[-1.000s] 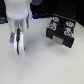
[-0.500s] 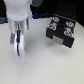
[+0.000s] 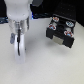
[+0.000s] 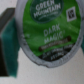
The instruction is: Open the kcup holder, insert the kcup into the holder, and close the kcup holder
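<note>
The arm [image 3: 19, 12] is glossy white and rounded, ending in a white end effector [image 3: 18, 46] with teal-green fingers [image 4: 9, 42].

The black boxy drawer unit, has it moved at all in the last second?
No. The black boxy drawer unit sits in the same spot on the white table.

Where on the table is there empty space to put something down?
The pale table is bare below the black kcup holder, and between it and the end effector on the exterior view's left. It is crowded by the holder's open tray and right under the arm.
</note>
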Robot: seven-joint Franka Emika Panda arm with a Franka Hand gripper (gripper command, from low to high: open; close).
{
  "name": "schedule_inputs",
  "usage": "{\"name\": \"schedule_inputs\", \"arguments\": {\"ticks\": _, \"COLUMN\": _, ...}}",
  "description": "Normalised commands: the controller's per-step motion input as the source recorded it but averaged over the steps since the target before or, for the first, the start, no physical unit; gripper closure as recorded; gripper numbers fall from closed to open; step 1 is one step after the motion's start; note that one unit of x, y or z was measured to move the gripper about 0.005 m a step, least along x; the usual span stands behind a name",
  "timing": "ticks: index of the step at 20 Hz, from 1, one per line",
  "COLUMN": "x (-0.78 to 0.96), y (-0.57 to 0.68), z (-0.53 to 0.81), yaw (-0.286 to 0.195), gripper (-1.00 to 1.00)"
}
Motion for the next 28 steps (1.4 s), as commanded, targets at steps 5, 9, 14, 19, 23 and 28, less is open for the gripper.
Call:
{"name": "schedule_inputs", "arguments": {"ticks": 5, "x": 0.02, "y": 0.26, "z": 0.57, "yaw": -0.025, "gripper": 1.0}}
{"name": "schedule_inputs", "arguments": {"ticks": 9, "x": 0.06, "y": 0.39, "z": 0.85, "yaw": -0.005, "gripper": 1.0}}
{"name": "schedule_inputs", "arguments": {"ticks": 14, "x": 0.13, "y": 0.46, "z": 0.86, "yaw": 0.007, "gripper": 1.0}}
{"name": "schedule_inputs", "arguments": {"ticks": 19, "x": 0.09, "y": 0.6, "z": 0.77, "yaw": 0.02, "gripper": 1.0}}
{"name": "schedule_inputs", "arguments": {"ticks": 23, "x": 0.09, "y": 0.66, "z": 0.65, "yaw": 0.015, "gripper": 1.0}}
{"name": "schedule_inputs", "arguments": {"ticks": 28, "x": 0.05, "y": 0.66, "z": 0.49, "yaw": 0.02, "gripper": 1.0}}
